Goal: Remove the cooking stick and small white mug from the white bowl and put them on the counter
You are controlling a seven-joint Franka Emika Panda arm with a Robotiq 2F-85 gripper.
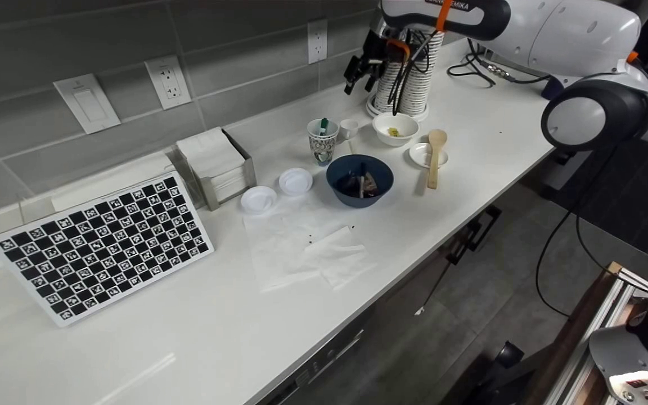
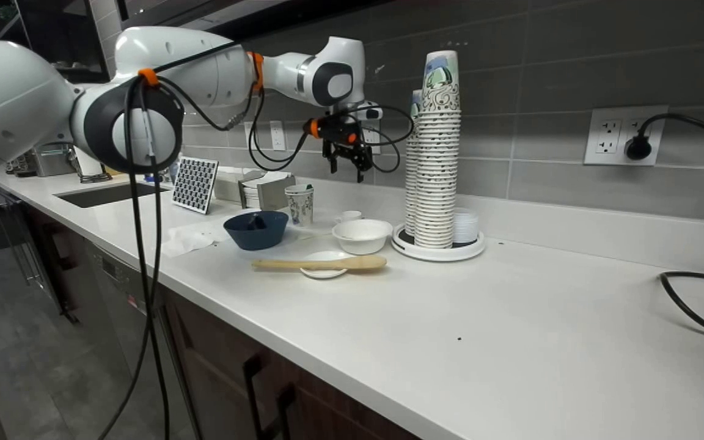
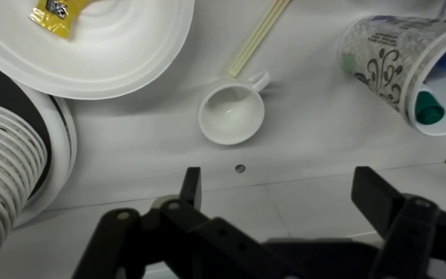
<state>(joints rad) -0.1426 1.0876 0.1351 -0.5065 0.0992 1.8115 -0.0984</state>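
- gripper (image 3: 277,184) is spread wide, fingers (image 3: 374,193) well apart; nothing is held.
- mug (image 3: 230,114) is found upright on counter (image 2: 419,318), out of white bowl (image 2: 361,239), near wall (image 2: 511,79), b/w white bowl & cup (image 3: 385,69).
- key relation: mug is set well below gripper, approx. straight down, as shown in both exterior views; fingers are spread roughly along wall; mug's handle is pointed away from wall, toward cup's side, per wrist view.
- spoon (image 1: 434,160), taken as the utensil meant, is laid across dish (image 1: 418,154), also out of white bowl. From gripper it's placed farther off than mug, toward counter's front edge; long axis is slanted, handle end nearest that edge.
- sticks (image 3: 258,38) are seen w/ one end just beside mug; contact can't be told.
- judged: both items are out, so task is prob. nearly done. If spoon is wanted on bare counter, gripper should be carried frontward & prob. turned so spoon's handle is straddled; otherwise a straight lift clear of mug is called for.
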